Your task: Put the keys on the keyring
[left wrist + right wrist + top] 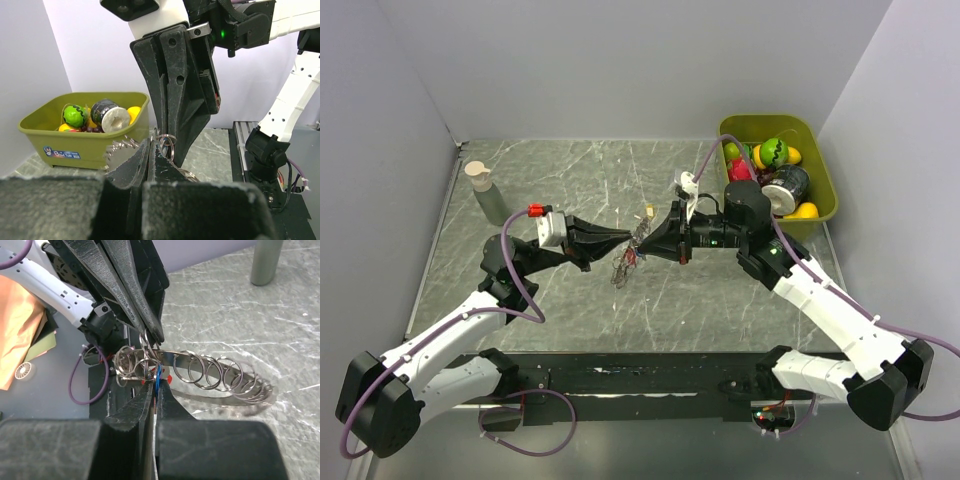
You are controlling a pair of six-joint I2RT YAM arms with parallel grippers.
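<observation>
Above marbled table (720, 300), left hand (621, 238) pinches keyring (215, 374), right hand (649, 240) pinches blue key (157, 381).

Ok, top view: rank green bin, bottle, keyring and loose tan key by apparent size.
1. green bin
2. bottle
3. keyring, partly hidden, so unsure against the bottle
4. tan key, smallest

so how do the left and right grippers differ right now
The left gripper is shut on the keyring; the right gripper is shut on a blue key. Left reaches from the bottle side, right from the bin side. Both are closed, tips meeting mid-table.
</observation>
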